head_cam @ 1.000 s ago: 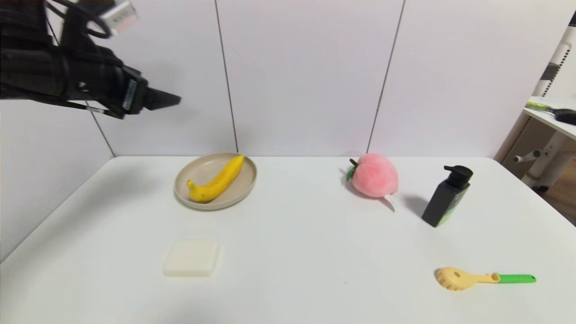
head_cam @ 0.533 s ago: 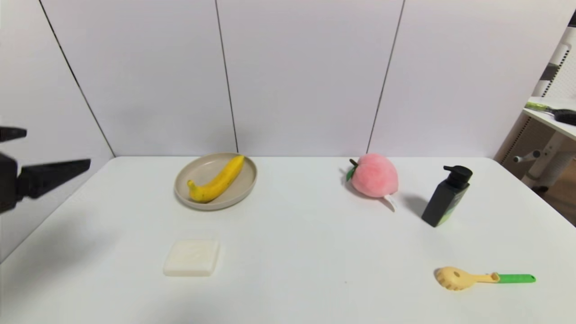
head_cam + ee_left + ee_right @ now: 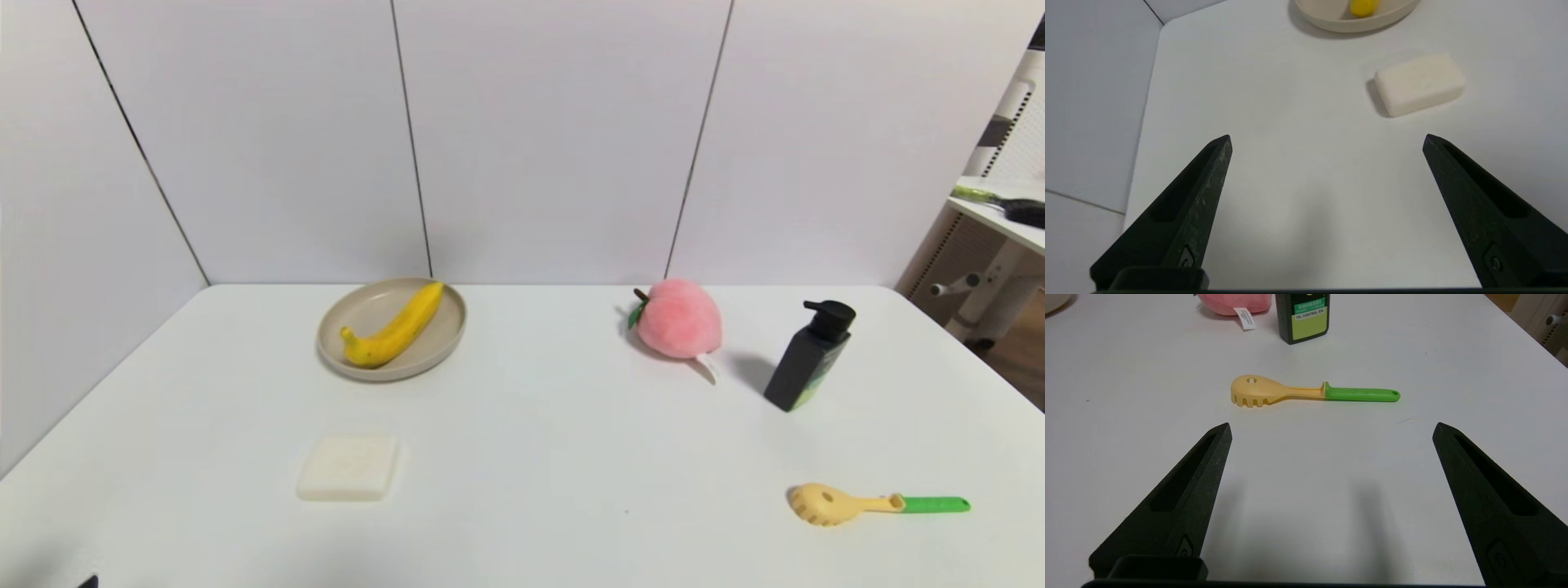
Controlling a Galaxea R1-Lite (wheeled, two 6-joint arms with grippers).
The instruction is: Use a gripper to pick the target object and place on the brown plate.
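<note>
Left gripper [image 3: 1327, 139] is sitting low at the near left, fingers [image 3: 1200, 192] spread wide, gripping nothing. Right gripper [image 3: 1331, 428] is hanging low at the near right, fingers [image 3: 1478, 486] also spread wide, nothing between them. Both arms are sitting almost entirely outside the head view.

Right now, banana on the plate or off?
On. The banana lies inside the plate. Left pincer hangs open and empty near the soap.
</note>
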